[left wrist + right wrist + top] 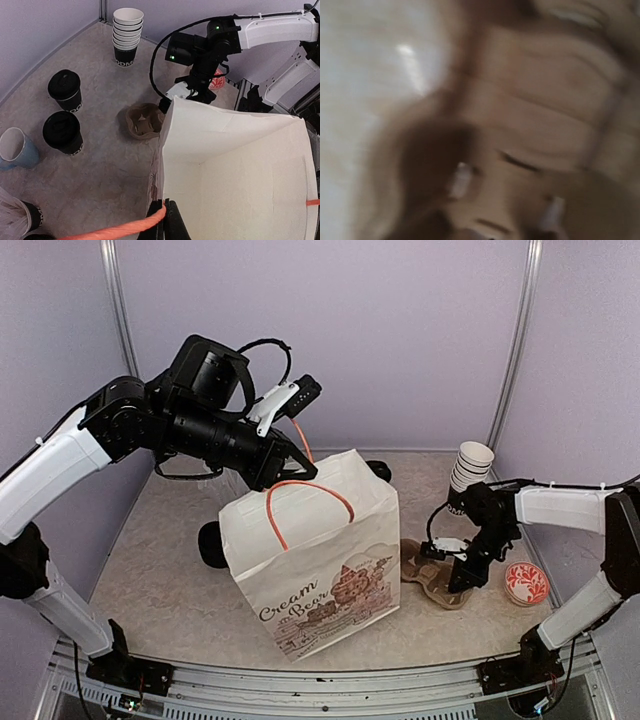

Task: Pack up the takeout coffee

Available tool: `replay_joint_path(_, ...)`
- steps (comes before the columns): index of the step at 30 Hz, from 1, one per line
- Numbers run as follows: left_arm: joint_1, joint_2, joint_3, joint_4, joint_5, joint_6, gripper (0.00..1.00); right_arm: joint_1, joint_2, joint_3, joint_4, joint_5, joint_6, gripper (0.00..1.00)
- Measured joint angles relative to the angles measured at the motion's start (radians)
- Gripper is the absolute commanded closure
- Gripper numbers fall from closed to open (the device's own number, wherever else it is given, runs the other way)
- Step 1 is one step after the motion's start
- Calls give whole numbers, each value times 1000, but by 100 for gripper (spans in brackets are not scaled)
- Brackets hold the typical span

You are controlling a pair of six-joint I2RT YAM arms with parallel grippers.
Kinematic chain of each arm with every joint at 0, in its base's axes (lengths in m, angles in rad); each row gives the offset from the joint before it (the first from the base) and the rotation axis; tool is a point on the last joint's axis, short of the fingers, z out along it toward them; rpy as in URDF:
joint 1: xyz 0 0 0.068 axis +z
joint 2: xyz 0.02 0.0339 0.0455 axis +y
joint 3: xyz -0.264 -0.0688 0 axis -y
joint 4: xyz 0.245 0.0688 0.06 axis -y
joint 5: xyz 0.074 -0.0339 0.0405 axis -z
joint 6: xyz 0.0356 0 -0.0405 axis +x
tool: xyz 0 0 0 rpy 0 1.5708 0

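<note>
Barely started: 3 lidded cups [65, 90] sit outside the empty-looking bag [235, 150]. The left gripper [165, 214] pinches its orange handle [125, 229]; the right gripper [462, 575] is at the carrier [144, 120], grip unclear.

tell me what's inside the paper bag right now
No contents show: the left wrist view sees only bare white walls inside the paper bag. The part nearest the camera is hidden by the rim and the left end effector, shut on the orange handle.
</note>
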Motion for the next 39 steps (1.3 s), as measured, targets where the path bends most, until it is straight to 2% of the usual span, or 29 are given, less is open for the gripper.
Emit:
replay_joint_path(8, 63, 31, -98, 13, 63, 32, 100, -111, 79, 61, 85, 93, -5, 87)
replay_joint_path(12, 92, 47, -109, 43, 101, 60, 100, -119, 99, 92, 107, 92, -26, 77)
replay_joint_path(19, 106, 159, -64, 64, 167, 110, 100, -120, 44, 128, 14, -37, -161, 62)
replay_joint_path(24, 114, 261, -8, 63, 188, 145, 100, -120, -4, 155, -7, -75, -233, 60)
replay_joint_path(30, 130, 281, 17, 62, 193, 164, 100, -111, 112, 238, -13, -118, -233, 60)
replay_joint_path(33, 138, 281, 17, 61, 194, 164, 96, -95, 154, 241, -13, -123, -226, 59)
replay_joint_path(39, 151, 281, 17, 63, 194, 163, 95, -46, 176, 242, -6, -112, -196, 59)
